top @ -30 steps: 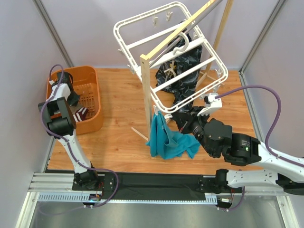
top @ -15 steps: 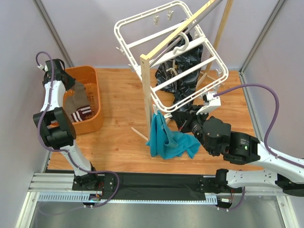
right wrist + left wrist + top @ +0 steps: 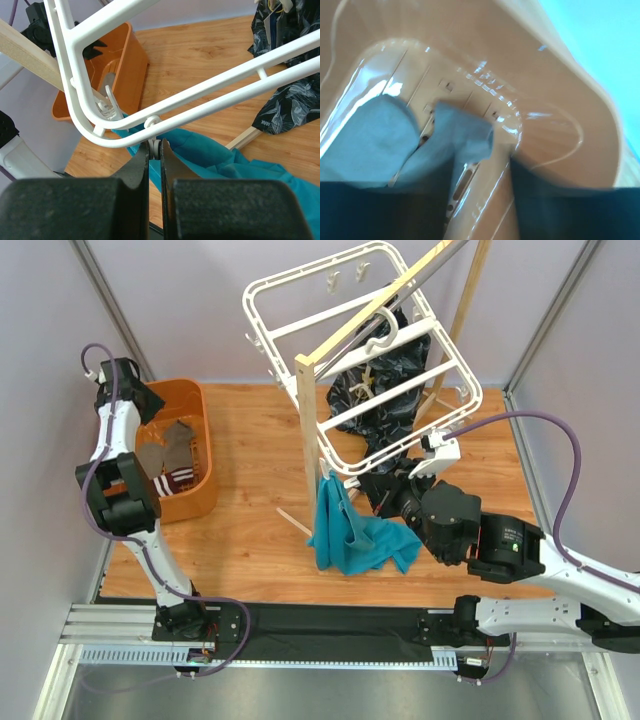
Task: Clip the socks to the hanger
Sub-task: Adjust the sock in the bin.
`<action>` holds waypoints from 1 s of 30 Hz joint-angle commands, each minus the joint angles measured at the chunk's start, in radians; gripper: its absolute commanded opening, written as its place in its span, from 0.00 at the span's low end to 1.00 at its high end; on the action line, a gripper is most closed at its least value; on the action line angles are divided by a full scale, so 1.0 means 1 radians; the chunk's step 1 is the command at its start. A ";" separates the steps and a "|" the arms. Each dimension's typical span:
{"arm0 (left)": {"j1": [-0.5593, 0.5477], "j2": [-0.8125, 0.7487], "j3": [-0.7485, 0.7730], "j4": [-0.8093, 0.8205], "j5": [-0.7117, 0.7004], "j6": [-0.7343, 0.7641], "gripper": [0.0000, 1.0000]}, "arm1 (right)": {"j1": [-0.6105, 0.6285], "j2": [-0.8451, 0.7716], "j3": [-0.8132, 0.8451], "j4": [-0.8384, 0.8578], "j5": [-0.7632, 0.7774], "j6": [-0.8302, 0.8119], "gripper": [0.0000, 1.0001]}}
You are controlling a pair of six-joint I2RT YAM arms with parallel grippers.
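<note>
Left gripper (image 3: 140, 400) is up at the far-left corner, over the far end of the orange basket (image 3: 207, 465). The socks (image 3: 170, 445) are at the basket: two taupe pieces side by side, striped cuffs toward the near end. Top view shows that they don't hang from the gripper but lie in the basket. Left wrist view is blurred, with the fingers just dark shapes at the bottom edge and sock fabric running up from there, but that gripper is partly open; can't tell if it is still opening. Right gripper (image 3: 155, 150) is under the near-left corner of the hanger (image 3: 240, 104), fingers closed almost fully on a small white clip (image 3: 155, 144) that hangs from a ring on the frame's lower bar. The hanger is tilted against the wooden pole rack (image 3: 308, 440) at mid-table. A teal cloth (image 3: 350, 535) hangs off that same corner onto the table (image 3: 250, 440), and a black patterned garment (image 3: 380, 405) sits behind the frame. The socks are well apart from the hanger and left of it.
</note>
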State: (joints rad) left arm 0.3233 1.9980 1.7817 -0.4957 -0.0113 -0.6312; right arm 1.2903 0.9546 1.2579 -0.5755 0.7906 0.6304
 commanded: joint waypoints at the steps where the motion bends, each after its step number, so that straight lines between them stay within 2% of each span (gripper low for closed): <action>1: -0.020 -0.057 -0.007 -0.083 -0.070 0.007 0.65 | -0.016 0.010 0.029 -0.055 -0.021 -0.005 0.00; 2: -0.026 -0.065 -0.062 -0.075 -0.078 0.025 0.68 | -0.019 0.010 0.029 -0.053 -0.028 -0.003 0.00; 6: -0.033 -0.058 -0.152 -0.021 -0.062 0.047 0.67 | -0.031 0.012 0.031 -0.057 -0.042 0.008 0.00; 7: -0.035 -0.044 -0.169 -0.011 -0.056 0.051 0.62 | -0.029 0.013 0.031 -0.060 -0.045 0.011 0.00; 9: -0.035 -0.028 -0.169 0.008 -0.035 0.067 0.60 | -0.029 0.013 0.029 -0.067 -0.044 0.023 0.00; 15: -0.056 0.054 -0.122 -0.036 -0.104 0.125 0.63 | -0.031 0.016 0.029 -0.075 -0.044 0.032 0.00; 19: -0.056 0.085 -0.127 0.011 -0.121 0.151 0.65 | -0.037 0.018 0.031 -0.086 -0.045 0.038 0.00; 23: -0.067 0.142 -0.068 0.000 -0.148 0.195 0.64 | -0.045 0.019 0.035 -0.103 -0.053 0.055 0.00; 26: -0.067 0.171 -0.041 0.020 -0.144 0.223 0.49 | -0.049 0.021 0.038 -0.119 -0.056 0.063 0.00; 27: -0.069 0.185 -0.030 0.019 -0.138 0.231 0.33 | -0.051 0.019 0.038 -0.122 -0.057 0.066 0.00; 29: -0.069 0.189 0.001 0.002 -0.125 0.235 0.20 | -0.052 0.021 0.038 -0.124 -0.059 0.069 0.00; 30: -0.067 0.171 0.005 -0.003 -0.116 0.232 0.05 | -0.054 0.022 0.043 -0.127 -0.060 0.066 0.00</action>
State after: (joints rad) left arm 0.2615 2.1796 1.7325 -0.5106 -0.1402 -0.4374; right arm 1.2423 0.9615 1.2778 -0.6346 0.7532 0.6849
